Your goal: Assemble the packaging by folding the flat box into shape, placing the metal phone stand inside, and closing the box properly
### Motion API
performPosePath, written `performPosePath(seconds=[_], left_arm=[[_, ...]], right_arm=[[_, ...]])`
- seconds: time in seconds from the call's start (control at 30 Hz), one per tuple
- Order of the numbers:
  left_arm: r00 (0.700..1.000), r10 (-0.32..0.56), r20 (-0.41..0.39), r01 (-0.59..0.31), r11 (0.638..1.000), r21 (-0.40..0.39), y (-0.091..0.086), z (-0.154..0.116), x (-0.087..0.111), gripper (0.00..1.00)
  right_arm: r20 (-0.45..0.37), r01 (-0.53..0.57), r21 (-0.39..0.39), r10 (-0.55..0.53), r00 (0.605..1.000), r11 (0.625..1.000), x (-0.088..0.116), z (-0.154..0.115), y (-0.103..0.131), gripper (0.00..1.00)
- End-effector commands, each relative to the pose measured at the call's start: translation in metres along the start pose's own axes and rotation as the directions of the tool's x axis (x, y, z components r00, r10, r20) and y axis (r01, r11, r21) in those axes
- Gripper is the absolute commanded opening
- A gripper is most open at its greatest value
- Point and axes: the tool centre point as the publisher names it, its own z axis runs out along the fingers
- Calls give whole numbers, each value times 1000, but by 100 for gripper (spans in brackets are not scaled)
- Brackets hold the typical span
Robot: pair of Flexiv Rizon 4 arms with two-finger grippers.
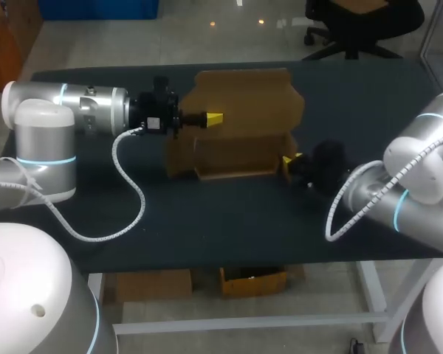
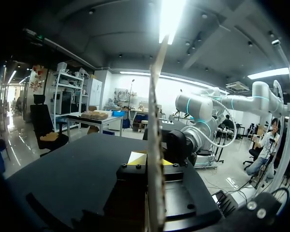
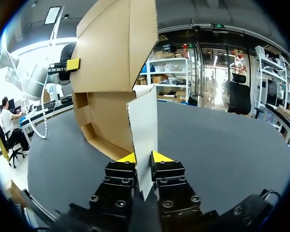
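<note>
A partly folded brown cardboard box (image 1: 236, 158) is seen near the middle of the black table (image 1: 207, 221), with its tray part open upward. A large lid panel (image 1: 244, 99) is raised behind the tray. The left arm is brought in from the left edge, roughly level over the table. The left gripper (image 1: 214, 118) is closed narrowly on the lid panel's left part. In the left wrist view that panel is seen edge-on, pinched between the two yellow tips. The right arm is brought in from the right side and kept low. The right gripper (image 1: 288, 160) is placed at the box's right end, closed narrowly on a side flap (image 3: 145, 125). In the right wrist view the flap is shown standing upright between the fingers, with the tray and lid panel just ahead of it. The two grippers are kept well apart, at opposite ends of the box.
</note>
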Motion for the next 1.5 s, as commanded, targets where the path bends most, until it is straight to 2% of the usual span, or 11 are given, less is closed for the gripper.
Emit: performPosePath(seconds=[0.03,0.13,0.37,0.67,0.83,1.23,1.5], left_arm=[[1000,0,-2,0,1000,0,3,0,0,0],[1000,0,-2,0,1000,0,3,0,0,0],[1000,0,-2,0,1000,0,3,0,0,0],[1000,0,-2,0,1000,0,3,0,0,0],[1000,0,-2,0,1000,0,3,0,0,0],[1000,0,-2,0,1000,0,3,0,0,0],[1000,0,-2,0,1000,0,3,0,0,0]], right_arm=[[116,7,6,-7,993,1000,9,8,0,18],[128,8,11,-10,992,1000,12,10,0,24],[163,18,26,-22,986,999,16,15,2,24],[252,10,66,-26,967,998,21,18,0,25],[282,-8,70,-12,959,998,23,18,-2,32],[338,-54,50,34,940,997,27,9,-9,29],[348,-71,43,51,936,997,33,3,-13,32]])
